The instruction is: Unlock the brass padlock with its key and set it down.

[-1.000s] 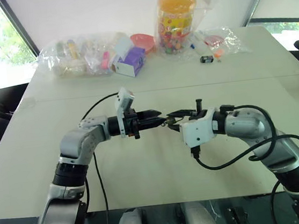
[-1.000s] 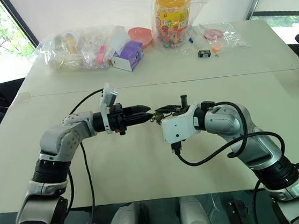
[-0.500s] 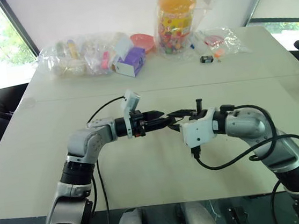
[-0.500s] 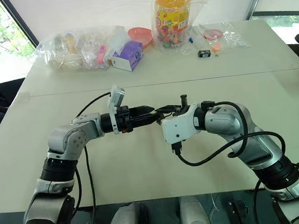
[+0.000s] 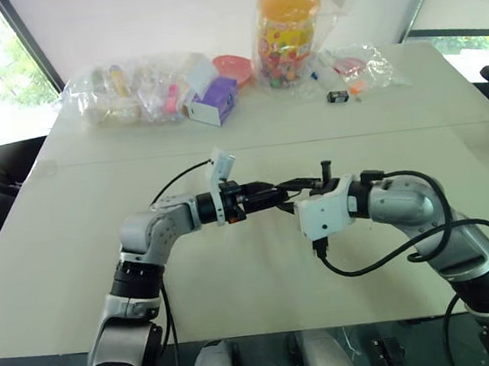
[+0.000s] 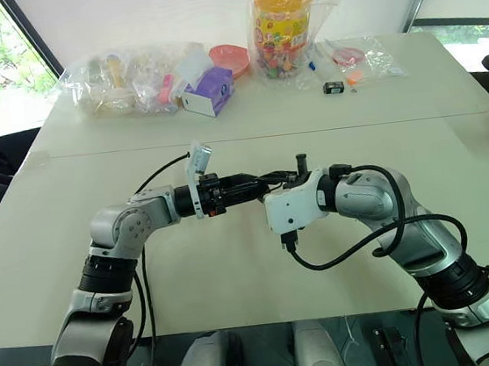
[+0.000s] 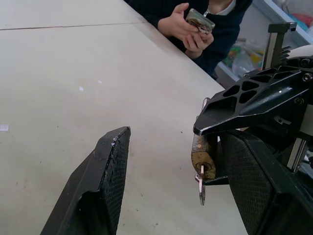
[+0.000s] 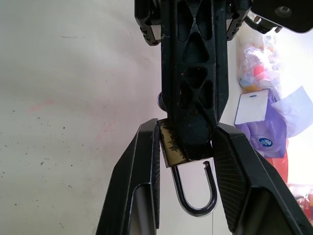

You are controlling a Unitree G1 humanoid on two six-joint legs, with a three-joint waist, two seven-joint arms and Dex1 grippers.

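Brass padlock (image 8: 172,147) shackle toward right wrist

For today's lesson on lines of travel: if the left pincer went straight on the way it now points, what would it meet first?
Most likely the brass padlock, clamped in the right pincer. It hangs between the left pincer's open fingers, so one finger and the right pincer would probably touch too; depth is unclear.

padlock (image 7: 202,155): tarnished, scuffed yellow brass; smooth dark metal shackle
key (image 7: 201,192): dull silvery metal
fingers (image 7: 102,188): matt black plastic, fine-textured pads
table (image 5: 237,272): smooth matt beige top
bags (image 5: 128,90): clear, crinkly, glossy plastic
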